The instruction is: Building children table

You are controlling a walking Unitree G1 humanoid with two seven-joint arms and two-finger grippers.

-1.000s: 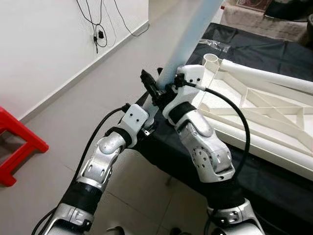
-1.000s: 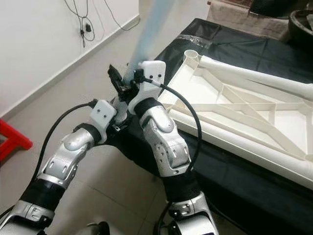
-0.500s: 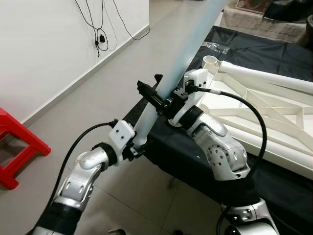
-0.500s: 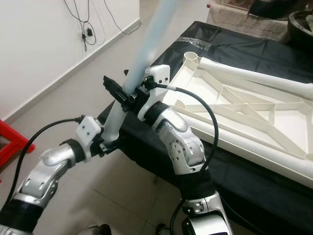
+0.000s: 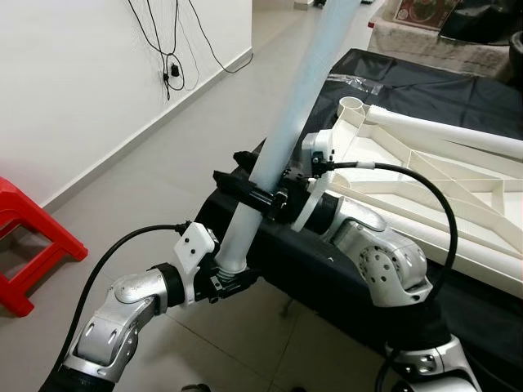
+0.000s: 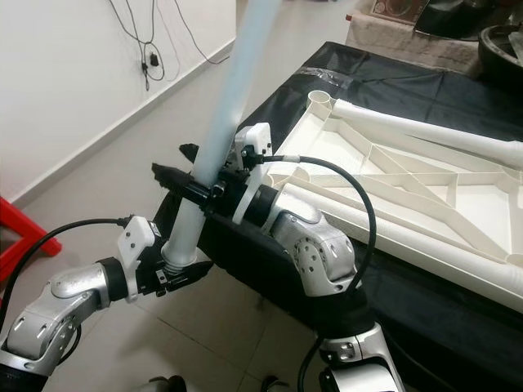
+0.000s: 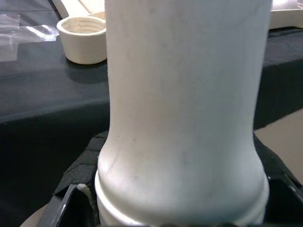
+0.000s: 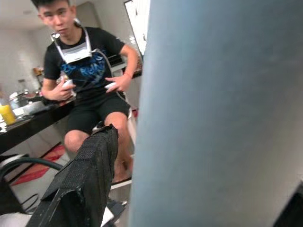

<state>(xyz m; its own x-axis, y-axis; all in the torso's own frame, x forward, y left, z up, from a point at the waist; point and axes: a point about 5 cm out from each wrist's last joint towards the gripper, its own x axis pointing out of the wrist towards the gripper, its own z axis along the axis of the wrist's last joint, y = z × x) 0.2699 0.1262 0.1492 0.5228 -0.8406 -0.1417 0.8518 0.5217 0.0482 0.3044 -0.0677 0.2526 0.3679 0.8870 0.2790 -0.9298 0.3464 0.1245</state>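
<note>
A long pale table leg (image 5: 286, 131) stands steeply tilted beside the near left corner of the black-covered table (image 5: 425, 82). My left gripper (image 5: 231, 279) is shut around the leg's ringed bottom end (image 7: 184, 189), below the table's edge. Higher up, my right gripper (image 5: 255, 191) is shut on the leg's shaft, one black finger (image 8: 85, 184) lying alongside the leg (image 8: 227, 118). The white tabletop (image 5: 433, 175) lies upside down on the cloth, ribs showing. Its round corner socket (image 5: 353, 106) is just right of the leg, apart from it.
A red stool (image 5: 29, 237) stands on the tiled floor at the left. Cables (image 5: 167, 57) hang on the white wall. A plastic bag (image 5: 359, 79) lies on the cloth behind the socket. A seated person (image 8: 90, 71) holding controllers faces me across the room.
The leg has swung more upright and come down beside the table corner. My left gripper has dropped with the leg's bottom end; my right gripper has drawn back toward me.
</note>
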